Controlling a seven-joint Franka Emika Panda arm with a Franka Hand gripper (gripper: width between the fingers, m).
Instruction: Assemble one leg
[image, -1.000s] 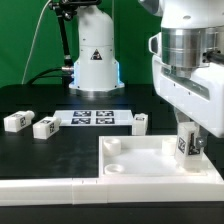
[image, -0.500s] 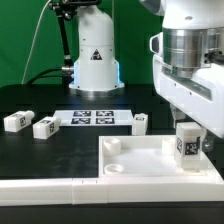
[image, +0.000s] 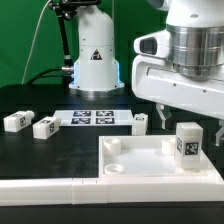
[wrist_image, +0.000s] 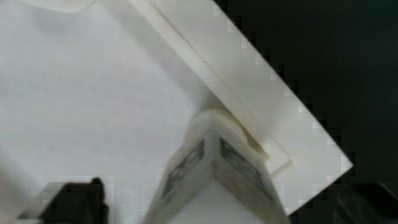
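Standing upright near a corner of the large flat white square panel (image: 150, 160), the small white rectangular plastic leg (image: 187, 141) shows its marker tag; the two-finger gripper (image: 192, 127) hangs just above it, fingers spread wide, holding nothing.

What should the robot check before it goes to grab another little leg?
1. Jaws open, not touching the standing leg: ok.
2. Standing leg upright on a corner of the white panel: ok.
3. Standing leg tight in the panel: cannot tell.
4. Spare legs ready to grab: ok, two at the exterior view's left, one beside the marker board.
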